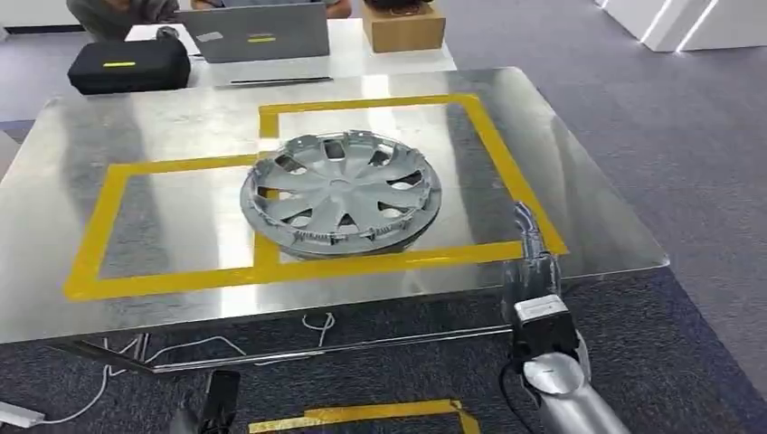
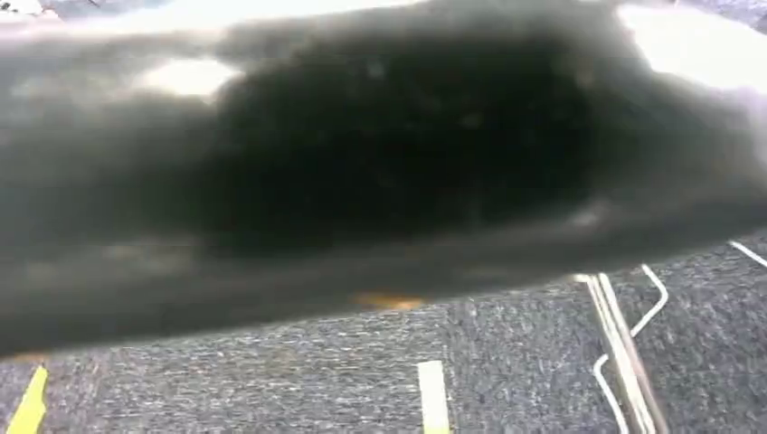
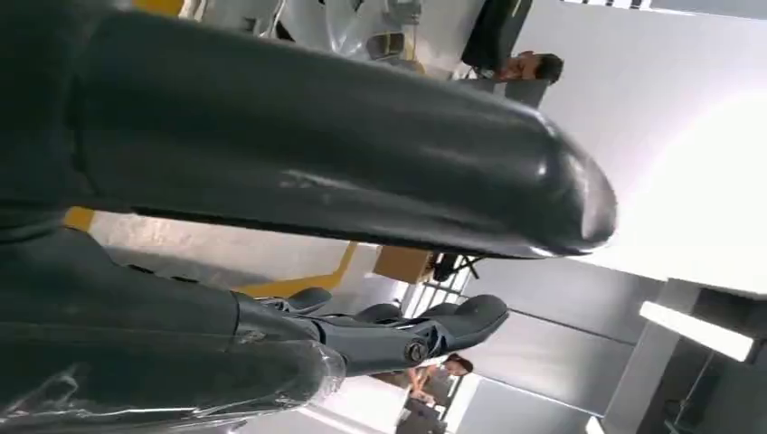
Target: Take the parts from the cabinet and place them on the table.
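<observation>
The wheel cover (image 1: 341, 192) lies flat on the table (image 1: 588, 217), across the yellow tape (image 1: 172, 280). My right hand (image 1: 532, 262) is open and empty. I should pull it back slowly. I cannot tell about my left hand.

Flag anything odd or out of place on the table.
The hubcap lies flat but straddles the tape between the two marked rectangles instead of sitting inside one. Its rim looks ragged at the near edge. Nothing else stands out.
</observation>
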Controlling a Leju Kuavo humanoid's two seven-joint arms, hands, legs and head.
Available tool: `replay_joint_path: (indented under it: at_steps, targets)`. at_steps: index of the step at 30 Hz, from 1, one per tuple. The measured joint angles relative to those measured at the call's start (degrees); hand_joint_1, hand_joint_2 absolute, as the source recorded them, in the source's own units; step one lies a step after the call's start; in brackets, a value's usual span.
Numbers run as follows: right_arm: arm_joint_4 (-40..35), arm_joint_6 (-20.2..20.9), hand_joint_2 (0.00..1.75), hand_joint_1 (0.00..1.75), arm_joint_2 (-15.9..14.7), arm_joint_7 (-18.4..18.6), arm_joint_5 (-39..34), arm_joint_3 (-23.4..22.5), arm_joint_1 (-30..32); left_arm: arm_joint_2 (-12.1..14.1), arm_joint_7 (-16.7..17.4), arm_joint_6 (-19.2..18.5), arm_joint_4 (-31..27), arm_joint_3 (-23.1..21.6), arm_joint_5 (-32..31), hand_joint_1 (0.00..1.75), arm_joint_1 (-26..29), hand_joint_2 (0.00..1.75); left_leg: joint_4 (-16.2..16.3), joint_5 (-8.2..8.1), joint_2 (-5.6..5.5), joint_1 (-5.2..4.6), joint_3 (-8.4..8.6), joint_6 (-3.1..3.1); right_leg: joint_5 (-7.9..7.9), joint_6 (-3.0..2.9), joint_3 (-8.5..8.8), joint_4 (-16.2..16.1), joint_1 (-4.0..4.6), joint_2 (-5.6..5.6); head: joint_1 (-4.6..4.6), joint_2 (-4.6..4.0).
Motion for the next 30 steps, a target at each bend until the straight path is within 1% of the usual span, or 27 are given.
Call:
replay_joint_path:
  at_steps: [2,3,4,6,8,11,12,13,14,15,16,17,18,19,20,21,22,23,24,25,27,28,29,30]
  targets:
    - [0.0,0.0,0.0,0.0,0.0,0.0,0.1,0.1,-0.2,0.0,0.0,-0.3,0.0,0.0,0.0,0.0,0.0,0.0,0.0,0.09,0.02,-0.09,-0.11,0.21,0.34,0.51,0.03,-0.4,-0.09,0.04,0.0,0.0]
    - [0.0,0.0,0.0,0.0,0.0,0.0,0.1,0.2,-0.2,0.0,0.0,-0.3,0.0,0.0,0.1,0.0,0.0,0.0,0.2,0.06,0.01,-0.3,-0.22,0.49,0.58,0.98,0.06,-0.6,-0.26,0.03,0.0,0.0]
    - [0.0,0.0,0.0,0.0,0.0,0.0,0.1,0.3,-0.3,0.0,0.0,-0.3,0.0,0.0,0.1,0.0,-0.1,0.0,0.2,0.11,0.01,-0.37,-0.34,0.65,0.66,1.32,-0.01,-0.7,-0.35,0.05,0.0,0.0]
    - [0.0,0.0,0.0,0.0,0.1,0.0,0.2,0.5,-0.4,0.1,0.0,-0.6,0.0,0.0,0.1,0.0,-0.1,0.0,0.2,0.17,0.01,-0.55,-0.45,0.89,0.8,1.7,-0.06,-0.8,-0.54,0.03,-0.02,0.0]
    - [0.1,0.0,0.0,0.0,0.3,0.0,0.2,0.6,-0.8,0.1,-0.1,-0.7,0.0,0.0,0.1,0.0,-0.1,0.0,0.3,0.22,0.0,-0.87,-0.5,1.26,0.95,2.18,-0.07,-0.9,-0.83,0.03,-0.04,0.0]
    - [0.1,0.0,0.0,0.0,0.3,0.1,0.2,1.0,-1.0,0.2,-0.2,-0.7,0.0,0.0,0.1,0.0,-0.2,0.0,0.3,0.39,0.0,-1.09,-0.56,1.76,1.27,2.69,-0.01,-1.2,-1.04,0.04,-0.07,0.0]
    - [0.1,0.0,0.0,0.0,0.3,0.1,0.2,1.0,-1.1,0.2,-0.2,-0.7,0.0,0.0,0.1,0.0,-0.2,0.0,0.2,0.78,0.02,-1.08,-0.56,2.04,1.59,3.0,0.05,-1.2,-1.03,0.07,-0.09,0.0]
    - [0.1,0.0,0.0,0.0,0.3,0.1,0.2,1.0,-1.1,0.2,-0.2,-0.7,0.0,0.0,0.1,0.0,-0.3,0.0,-0.7,1.38,0.2,-0.54,-0.36,2.58,1.1,3.1,-0.17,-1.0,-1.02,0.04,0.0,0.0]
    - [0.1,0.0,0.0,0.0,0.3,0.2,0.2,1.0,-1.1,0.2,-0.2,-1.0,0.0,0.0,0.2,0.0,-0.4,0.0,-0.8,1.68,0.35,-0.54,-0.42,2.87,-0.49,2.96,-1.09,0.3,-0.94,-0.13,0.04,0.0]
    - [0.1,0.0,0.0,0.0,0.3,0.2,0.2,1.1,-1.2,0.1,-0.2,-1.2,0.0,0.0,0.2,0.0,-0.5,0.0,-0.8,1.85,0.35,-0.53,-0.65,3.12,-2.95,2.9,-2.19,3.5,-0.89,-0.16,0.18,0.0]
    - [0.1,-0.1,0.0,0.0,0.3,0.2,0.2,1.1,-1.3,0.1,-0.2,-1.3,0.0,0.0,0.2,0.0,-0.5,0.0,-0.8,1.94,0.36,-0.62,-0.88,3.17,-5.59,2.81,-3.95,8.2,-0.88,-0.16,0.18,0.0]
    - [0.2,-0.1,0.0,0.0,0.3,0.2,0.2,1.2,-1.3,0.1,-0.2,-1.3,0.0,0.0,0.2,0.0,-0.5,0.0,-0.8,2.09,0.41,-0.75,-1.16,3.15,-7.82,2.8,-5.74,13.0,-0.85,-0.15,0.11,0.0]
    - [0.3,-0.1,0.0,0.0,0.3,0.2,0.2,1.2,-1.2,0.1,-0.2,-1.3,0.0,0.0,0.2,0.0,-0.5,0.0,-0.7,2.27,0.44,-0.84,-1.46,3.17,-8.95,2.78,-6.92,16.3,-0.81,-0.16,0.15,0.0]
    - [0.4,-0.2,0.0,0.0,0.3,0.2,0.2,1.2,-1.1,0.1,-0.2,-1.3,0.0,0.0,0.2,0.0,-0.5,0.0,-0.7,2.45,0.45,-0.89,-1.68,3.07,-8.66,2.71,-6.72,16.6,-0.78,-0.16,0.11,0.0]
    - [0.5,-0.3,0.0,0.0,0.3,0.2,0.2,1.2,-1.1,0.1,-0.2,-1.3,0.0,-0.1,0.1,0.0,-0.5,0.0,-0.7,2.62,0.44,-0.91,-1.9,2.93,-7.3,2.54,-5.18,14.4,-0.72,-0.17,0.15,0.0]
    - [0.5,-0.3,0.0,0.0,0.3,0.2,0.2,1.3,-1.2,0.1,-0.2,-1.3,0.0,-0.1,0.1,0.0,-0.5,0.0,-0.6,2.76,0.44,-0.91,-2.05,2.72,-5.24,2.29,-2.44,10.0,-0.67,-0.2,0.15,0.0]
    - [0.5,-0.4,0.0,0.0,0.3,0.2,0.2,1.3,-1.3,0.0,-0.2,-1.3,0.0,-0.1,0.1,0.0,-0.5,0.0,-0.6,2.89,0.43,-0.9,-2.09,2.53,-3.1,2.0,0.97,4.4,-0.66,-0.32,0.17,0.0]
    - [0.5,-0.4,0.0,0.0,0.3,0.2,0.2,1.4,-1.6,0.0,-0.2,-1.3,0.0,-0.2,0.1,0.0,-0.5,0.0,-0.5,3.02,0.45,-0.9,-2.15,2.3,-3.01,1.78,3.26,0.1,-0.58,-0.69,0.13,0.0]
    - [0.5,-0.4,0.0,0.0,0.3,0.3,0.2,1.4,-1.8,0.0,-0.2,-1.3,0.0,-0.2,0.1,0.0,-0.6,0.0,-0.1,3.09,0.46,-1.37,-2.62,1.91,-3.05,1.71,4.31,-1.1,-0.27,-0.72,0.11,0.0]
    - [0.5,-0.5,0.0,0.0,0.3,0.3,0.3,1.5,-1.9,0.0,-0.2,-1.3,0.0,-0.2,0.1,0.0,-0.6,0.0,-0.2,3.49,0.5,-1.2,-2.9,1.44,-2.78,1.51,3.75,-0.7,-0.19,-0.64,0.0,0.0]
    - [0.6,-0.5,0.0,0.0,0.3,0.3,0.3,1.4,-1.7,-0.2,-0.2,-1.3,0.0,-0.3,0.0,0.0,-0.5,0.0,-0.2,3.98,0.59,-0.86,-3.07,0.71,-2.37,0.95,3.33,-0.5,0.15,-0.47,0.04,0.0]
    - [0.6,-0.5,0.0,0.0,0.3,0.3,0.3,1.5,-1.8,-0.1,-0.2,-1.3,0.0,-0.3,0.0,0.0,-0.5,0.0,-0.1,4.04,0.52,-0.89,-3.25,0.41,-1.77,0.48,3.08,-0.9,-0.09,-0.57,0.11,0.0]
    - [0.6,-0.5,0.0,0.0,0.3,0.3,0.3,1.6,-2.0,-0.1,-0.2,-1.3,0.0,-0.4,0.0,0.0,-0.6,0.0,0.7,2.42,0.36,-0.68,-3.87,0.0,-1.39,0.12,2.86,-1.0,-0.26,-0.61,0.0,0.0]
    - [0.6,-0.5,0.0,0.0,0.4,0.3,0.3,1.6,-2.1,-0.2,-0.2,-1.3,0.0,-0.4,-0.1,0.0,-0.6,0.0,3.3,-0.11,0.31,-0.63,-4.73,-0.4,-1.09,-0.29,2.46,-1.0,-0.27,-0.64,-0.24,0.0]
